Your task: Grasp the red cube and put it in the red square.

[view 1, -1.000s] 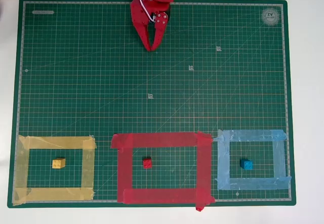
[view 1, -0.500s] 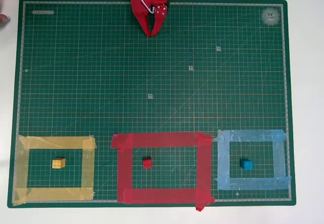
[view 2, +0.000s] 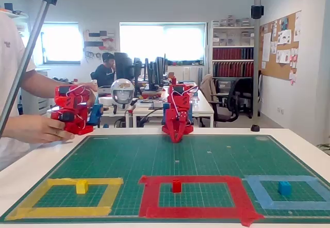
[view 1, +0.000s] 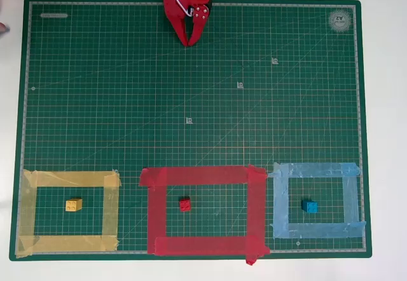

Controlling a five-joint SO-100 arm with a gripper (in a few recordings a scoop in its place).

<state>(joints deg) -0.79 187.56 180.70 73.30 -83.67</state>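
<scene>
Two red fingers of the tool (view 1: 188,41) meet at their tips in the overhead view, so it is closed and holds nothing; it touches none of the blocks. It hangs over the far edge of the green cutting mat (view 1: 191,103), pointing down the mat toward the tape outlines, and the fixed view shows it (view 2: 177,138) lowered close to the mat at the back, with the red arm (view 2: 177,109) folded above it.

The red cube (view 1: 184,204) sits on the mat inside the red square (view 1: 202,175), a little left of the middle in the overhead view and clear of the tape on every side. In the fixed view the cube (view 2: 177,186) stands upright within the same outline (view 2: 196,180). To its left, the yellow block (view 1: 74,205) lies inside the yellow tape outline (view 1: 70,179); to its right, the blue block (view 1: 310,206) lies inside the light-blue tape outline (view 1: 315,170). The mat rests on a white tabletop (view 1: 385,135).

Compared with a second ago, the tool has drawn back toward the arm's base, its tips now nearer the mat's far edge, and most of that retreat came in the first half second. All three blocks have kept their places.
</scene>
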